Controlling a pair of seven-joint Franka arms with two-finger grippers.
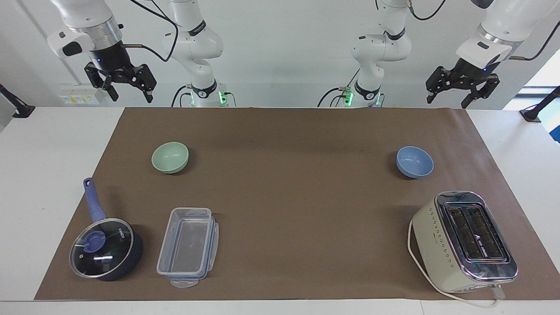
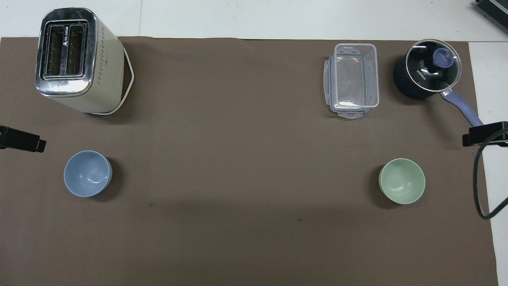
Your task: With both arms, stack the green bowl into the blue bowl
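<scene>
In the facing view, the right gripper [image 1: 127,87] hangs raised over the table edge at the right arm's end, jaws spread and empty; the green bowl [image 1: 170,157] sits upright on the brown mat [image 1: 284,197], with the saucepan [image 1: 106,248] and clear food container [image 1: 188,247] farther from the robots. The blue bowl [image 1: 414,162] sits well apart toward the left arm's end, nearer than the toaster [image 1: 466,240]; the left gripper [image 1: 448,97] hangs raised there, spread and empty.
</scene>
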